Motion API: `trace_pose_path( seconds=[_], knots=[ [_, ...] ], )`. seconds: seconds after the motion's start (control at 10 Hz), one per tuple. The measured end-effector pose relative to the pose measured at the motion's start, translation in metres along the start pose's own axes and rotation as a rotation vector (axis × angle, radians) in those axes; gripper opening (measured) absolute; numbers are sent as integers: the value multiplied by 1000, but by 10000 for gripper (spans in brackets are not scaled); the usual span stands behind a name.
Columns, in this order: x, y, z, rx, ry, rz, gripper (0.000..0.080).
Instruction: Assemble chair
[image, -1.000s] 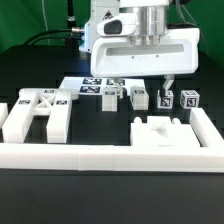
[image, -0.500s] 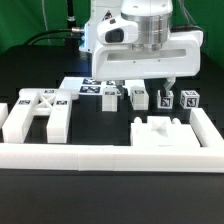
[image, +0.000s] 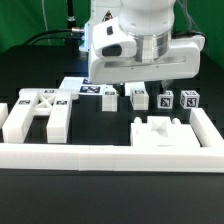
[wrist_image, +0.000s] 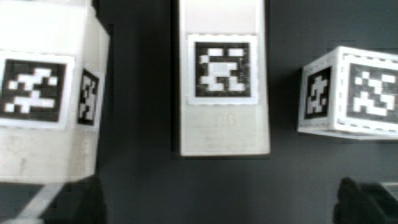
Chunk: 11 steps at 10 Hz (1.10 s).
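The chair's white tagged parts lie on the black table. An H-shaped part is at the exterior view's left and a flat notched panel at its right. Small tagged blocks stand in a row behind them. My gripper hangs over this row, its fingers mostly hidden by the hand. In the wrist view a long narrow tagged piece lies between two tagged blocks. My gripper is open and empty, with dark fingertips at the frame corners.
The long white border rail runs along the front and up the exterior view's right side. The marker board lies flat behind the H-shaped part. Green backdrop and cables sit behind the arm.
The hand has turned above the row of blocks. The finger that showed below it earlier still shows. No part has moved.
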<state>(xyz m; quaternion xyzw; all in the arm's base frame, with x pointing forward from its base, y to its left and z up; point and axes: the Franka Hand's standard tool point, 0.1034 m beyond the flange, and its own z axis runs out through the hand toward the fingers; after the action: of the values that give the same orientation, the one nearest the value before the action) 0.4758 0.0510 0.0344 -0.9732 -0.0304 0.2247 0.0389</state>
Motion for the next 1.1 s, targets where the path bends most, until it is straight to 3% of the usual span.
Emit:
trace_pose_path(
  seconds=[0.3,0.6,1.1],
  knots=[
    [-5,-2,8,10,-226,-8,649],
    [-9,7,10,17,-440,2,649],
    [-8,6,9,21,-483,1,649]
  ],
)
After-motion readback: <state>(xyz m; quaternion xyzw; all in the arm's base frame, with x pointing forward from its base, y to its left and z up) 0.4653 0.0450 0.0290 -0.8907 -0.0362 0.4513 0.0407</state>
